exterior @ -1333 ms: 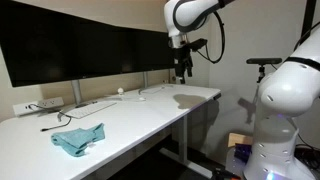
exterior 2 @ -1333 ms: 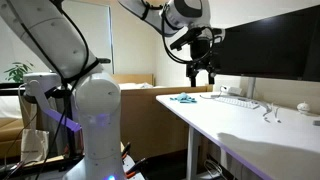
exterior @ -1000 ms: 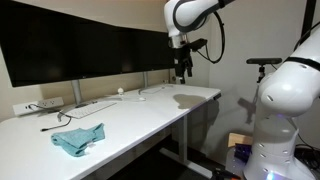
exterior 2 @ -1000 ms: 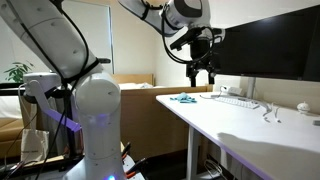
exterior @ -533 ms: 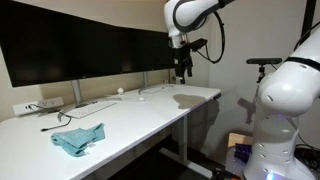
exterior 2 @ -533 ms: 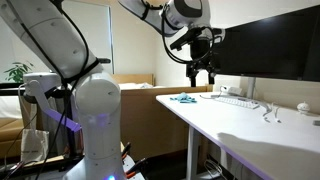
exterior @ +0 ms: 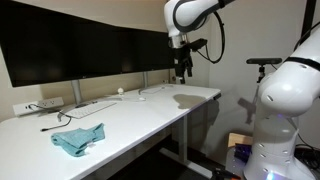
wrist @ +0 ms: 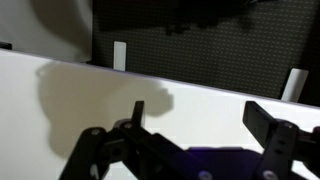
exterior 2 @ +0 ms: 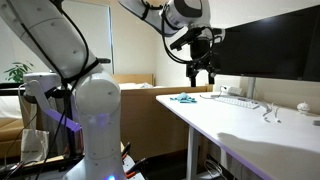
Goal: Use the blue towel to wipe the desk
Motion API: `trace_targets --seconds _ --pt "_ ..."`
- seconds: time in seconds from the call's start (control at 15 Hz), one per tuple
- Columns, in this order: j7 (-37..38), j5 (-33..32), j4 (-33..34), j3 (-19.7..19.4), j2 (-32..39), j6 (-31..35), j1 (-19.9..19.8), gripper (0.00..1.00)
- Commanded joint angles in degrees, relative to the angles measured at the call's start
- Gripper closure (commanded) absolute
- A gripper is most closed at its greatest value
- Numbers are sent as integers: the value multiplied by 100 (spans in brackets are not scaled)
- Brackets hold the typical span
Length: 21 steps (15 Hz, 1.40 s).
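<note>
The gripper (exterior: 182, 74) hangs in the air above the desk (exterior: 140, 116), over the end nearest the arm's white base (exterior: 288, 110), and touches nothing. Its fingers (wrist: 135, 112) are spread wide with nothing between them. In the wrist view the two dark tips stand well apart over bare white desktop, and the gripper's shadow (wrist: 95, 92) lies on the surface below. The towel (exterior: 78, 140) lies crumpled on the desk toward the opposite end, close to the front edge and well apart from the gripper. It is a small teal heap with wrinkled folds, and nothing rests on it. A row of dark monitors (exterior: 80, 48) runs along the back of the desk, their screens blank. The gripper hangs in front of the last of them, at about the height of the screens. A white power strip (exterior: 38, 104) sits at the back of the desk behind the towel, and a thin cable (exterior: 68, 113) trails across the top between the strip and the towel. A small white round thing (exterior: 121, 91) rests near the monitor stands, too small to tell what it is. In the wrist view pale parts of the desk's frame show past the edge of the desktop against the dark floor. A leafy plant (exterior 2: 14, 72) shows behind the base in an exterior view.
</note>
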Motion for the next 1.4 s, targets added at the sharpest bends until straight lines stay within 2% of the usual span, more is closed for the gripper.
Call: trace_targets --seconds 0.0,0.87,1.33 --pt "44 -43 13 -81 3 -27 102 0" --pt "44 -43 13 -81 3 -27 103 0" --pt "1067 370 291 418 288 167 453 0"
